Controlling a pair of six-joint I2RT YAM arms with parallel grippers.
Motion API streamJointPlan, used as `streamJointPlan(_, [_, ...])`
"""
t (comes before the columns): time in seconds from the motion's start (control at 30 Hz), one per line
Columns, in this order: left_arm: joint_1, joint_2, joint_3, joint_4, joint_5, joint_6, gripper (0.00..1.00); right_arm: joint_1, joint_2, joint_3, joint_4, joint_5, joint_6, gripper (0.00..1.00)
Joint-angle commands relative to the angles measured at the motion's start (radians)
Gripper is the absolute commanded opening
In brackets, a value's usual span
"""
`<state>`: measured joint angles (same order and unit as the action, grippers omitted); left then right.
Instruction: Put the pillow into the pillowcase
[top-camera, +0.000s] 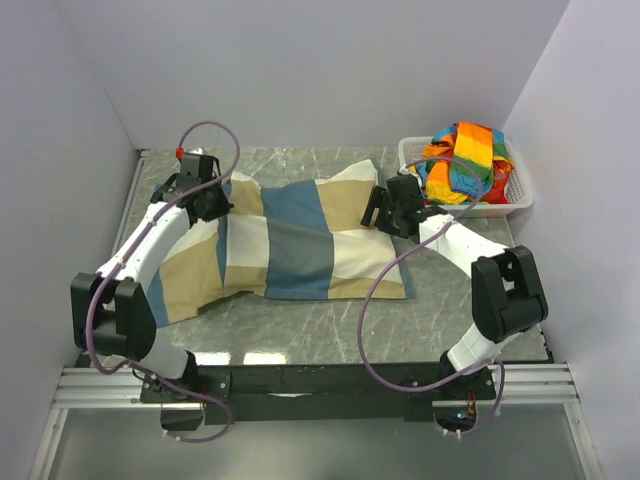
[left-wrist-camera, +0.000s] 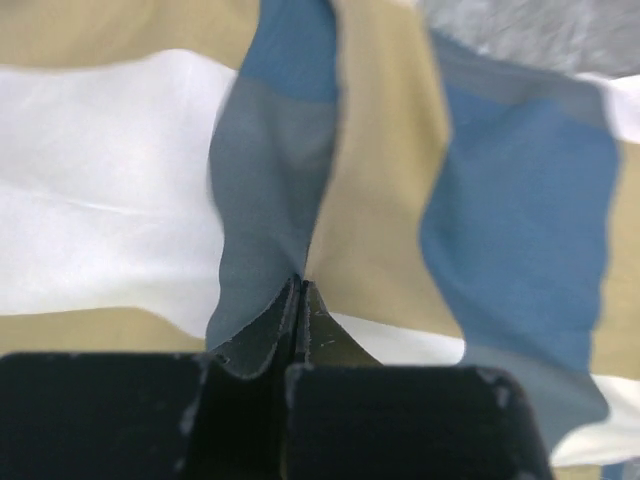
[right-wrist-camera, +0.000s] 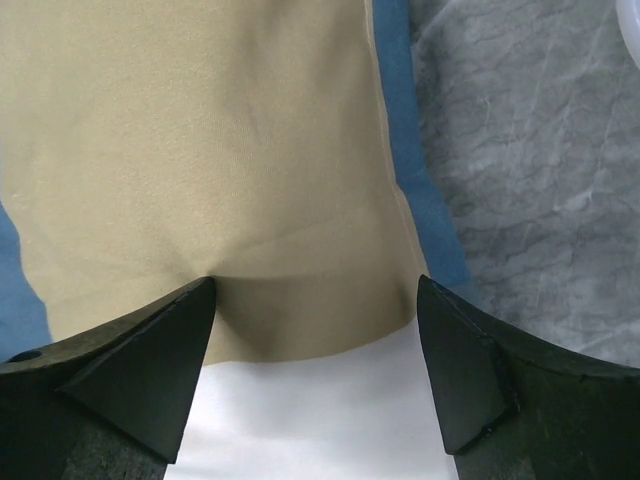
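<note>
Marble table (top-camera: 330, 325) bears the pillowcase (top-camera: 290, 240); only wrist views show left gripper (left-wrist-camera: 300, 300) pinching its fold, right gripper (right-wrist-camera: 315, 290) spread open.

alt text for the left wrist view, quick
The left tool is closed on a raised fold of the pillowcase, whose blue, tan and off-white blocks fill nearly the whole frame. A sliver of grey marbled table shows at top right.

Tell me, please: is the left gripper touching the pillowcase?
Touching. The left wrist view shows the left gripper with its fingers shut on a raised fold of the pillowcase, the cloth pinched between them.
</note>
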<state>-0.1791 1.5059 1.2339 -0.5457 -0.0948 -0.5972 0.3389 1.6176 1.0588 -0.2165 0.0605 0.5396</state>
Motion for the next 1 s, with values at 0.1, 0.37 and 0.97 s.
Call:
streamJointPlan(0.1, [0.041, -0.059, 0.095, -0.02, -0.016, 0.042, 0.01, -0.07, 0.041, -0.003, 0.106, -0.08, 0.019, 0.88])
streamJointPlan(0.37, [0.176, 0.0, -0.004, 0.03, -0.051, -0.05, 0.01, -0.147, -0.011, -0.189, 0.314, -0.183, 0.152, 0.84])
streamJointPlan(0.97, [0.214, 0.126, -0.04, 0.092, 0.024, -0.081, 0.01, -0.152, 0.1, -0.428, 0.831, -0.462, 0.437, 0.49])
